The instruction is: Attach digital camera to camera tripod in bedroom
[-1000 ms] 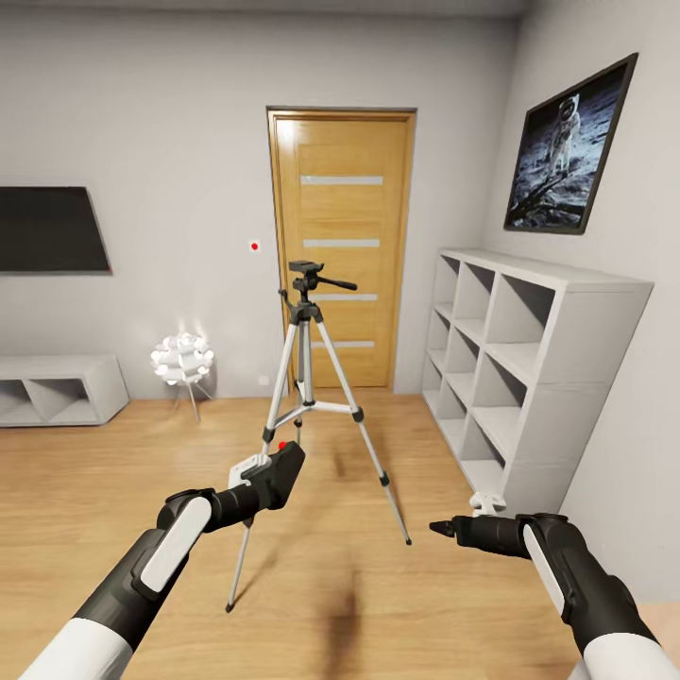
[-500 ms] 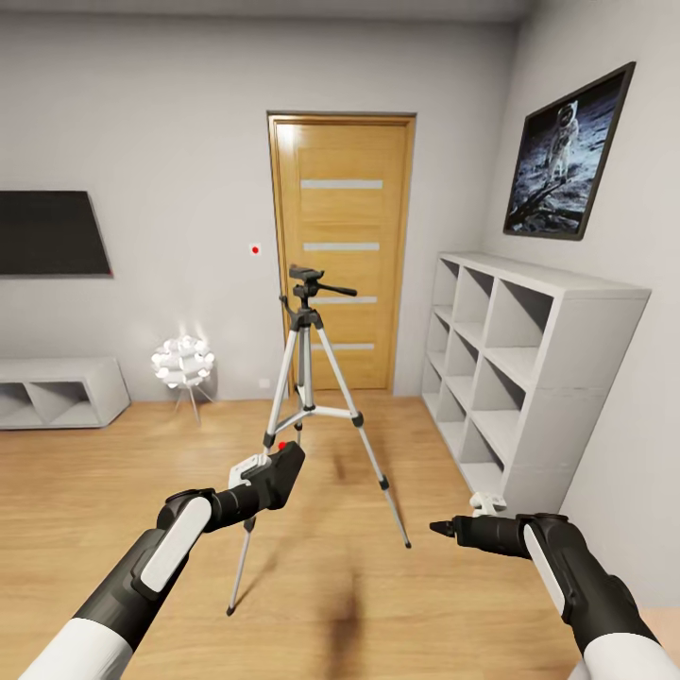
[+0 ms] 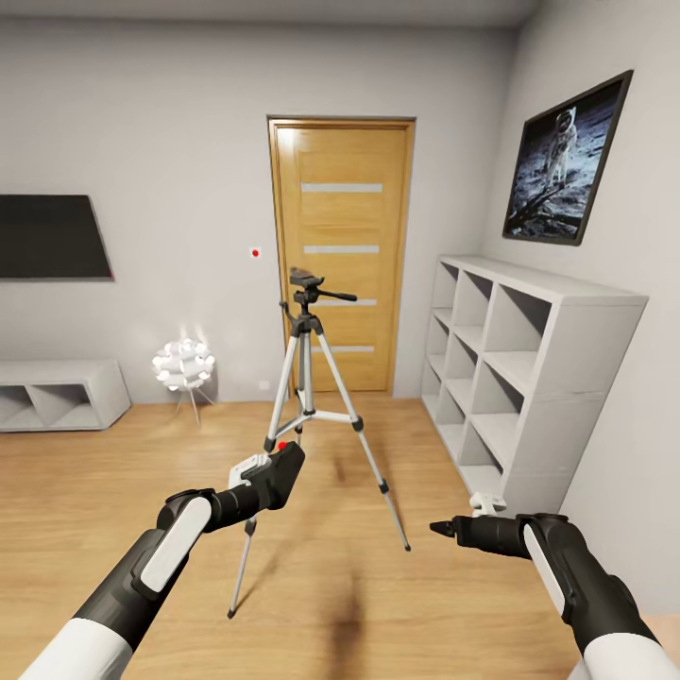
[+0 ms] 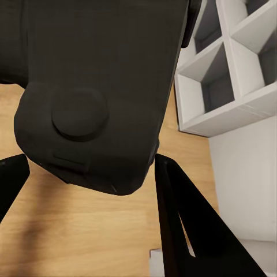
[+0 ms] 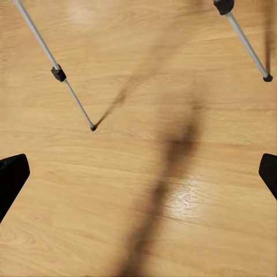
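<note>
You face a bedroom where one camera tripod (image 3: 307,416) stands upright on the wood floor (image 3: 94,491), in front of the oak door (image 3: 342,250). Your left tool (image 3: 274,472) is clamped around the one digital camera (image 3: 277,470), held low and near you, in front of the tripod's left leg; its red dot shows on top. Your right tool (image 3: 440,528) hangs empty to the right, fingers spread wide above bare floor. White cubby shelves (image 3: 515,373) along the right wall hold nothing you can make out. A black TV (image 3: 52,236) and a framed astronaut picture (image 3: 565,161) hang on the walls. No writing is readable.
</note>
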`<state>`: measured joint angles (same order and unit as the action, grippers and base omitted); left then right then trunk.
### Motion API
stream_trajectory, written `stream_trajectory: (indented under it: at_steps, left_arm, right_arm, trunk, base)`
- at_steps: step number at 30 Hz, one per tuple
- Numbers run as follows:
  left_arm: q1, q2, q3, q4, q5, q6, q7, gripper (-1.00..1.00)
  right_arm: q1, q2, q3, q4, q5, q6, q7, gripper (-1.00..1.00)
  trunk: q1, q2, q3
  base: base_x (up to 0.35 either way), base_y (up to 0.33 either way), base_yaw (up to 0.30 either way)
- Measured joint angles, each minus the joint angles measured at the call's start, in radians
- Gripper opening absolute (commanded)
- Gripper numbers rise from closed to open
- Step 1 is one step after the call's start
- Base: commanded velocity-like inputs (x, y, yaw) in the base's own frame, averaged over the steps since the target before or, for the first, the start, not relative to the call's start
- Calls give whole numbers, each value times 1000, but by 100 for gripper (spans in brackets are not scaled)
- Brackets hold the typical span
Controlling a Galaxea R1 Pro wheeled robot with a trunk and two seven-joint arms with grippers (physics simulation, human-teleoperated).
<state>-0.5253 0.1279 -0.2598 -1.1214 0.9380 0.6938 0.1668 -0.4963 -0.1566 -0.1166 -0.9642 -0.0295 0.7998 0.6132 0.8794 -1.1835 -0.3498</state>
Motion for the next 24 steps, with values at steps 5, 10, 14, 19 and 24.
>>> stream_trajectory:
  at_steps: [5, 10, 14, 19, 24]
  left_arm:
    - [0, 0, 0, 0, 0, 0, 0, -100]
    - [0, 0, 1, 0, 0, 0, 0, -100]
    - [0, 0, 1, 0, 0, 0, 0, -100]
    - [0, 0, 1, 0, 0, 0, 0, -100]
    - [0, 0, 1, 0, 2, 0, 0, -100]
  right_arm:
    - [0, 0, 0, 0, 0, 1, 0, 100]
    - [0, 0, 0, 0, 0, 4, 0, 100]
    - [0, 0, 0, 0, 0, 4, 0, 100]
    - [0, 0, 0, 0, 0, 5, 0, 100]
    - [0, 0, 0, 0, 0, 4, 0, 100]
  trunk:
    - [-19, 35, 16]
    - [-38, 70, 31]
    - [-54, 98, 44]
    - [-73, 133, 60]
    - [-92, 168, 75]
  base:
    - [0, 0, 0]
    - [0, 0, 0]
    - [0, 0, 0]
    - [0, 0, 0]
    - [0, 0, 0]
